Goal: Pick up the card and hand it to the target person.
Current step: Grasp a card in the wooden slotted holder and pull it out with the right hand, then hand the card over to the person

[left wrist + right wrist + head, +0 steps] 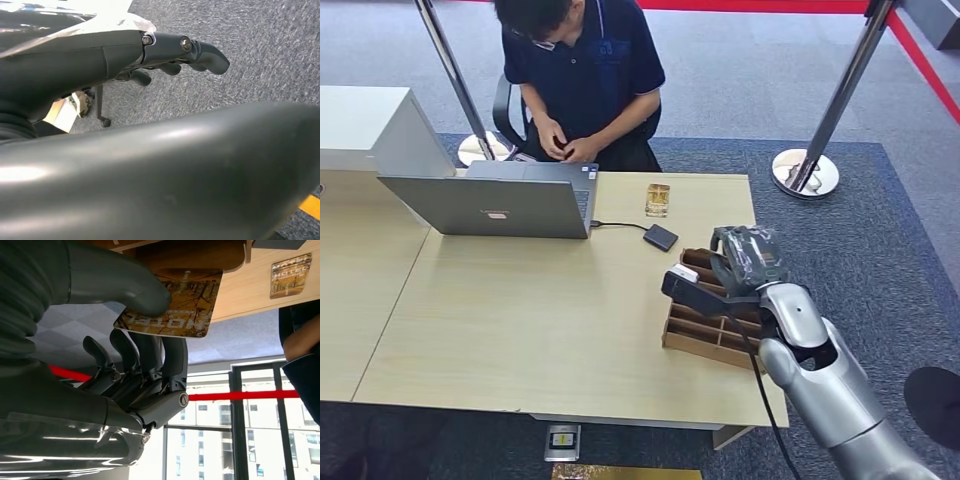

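1. Right wrist view: I see my right hand pinching the card between thumb and fingers, its far edge still against the wooden organizer.
2. My left hand hangs with nothing in it, fingers loosely extended.
3. I judge the seated person the recipient.

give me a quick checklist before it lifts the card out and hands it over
1. Card held: ok. In the right wrist view the right hand pinches the card between thumb and fingers.
2. Card free of the wooden organiser: cannot tell; its far edge sits against the wood.
3. Second card left alone on the table: ok.
4. Person ready to receive: not ok; head down, both hands together at the lap.
5. Path clear: ok; laptop and the dark device lie off to the side.
6. Left hand out of the way: ok, hanging over carpet, holding nothing.
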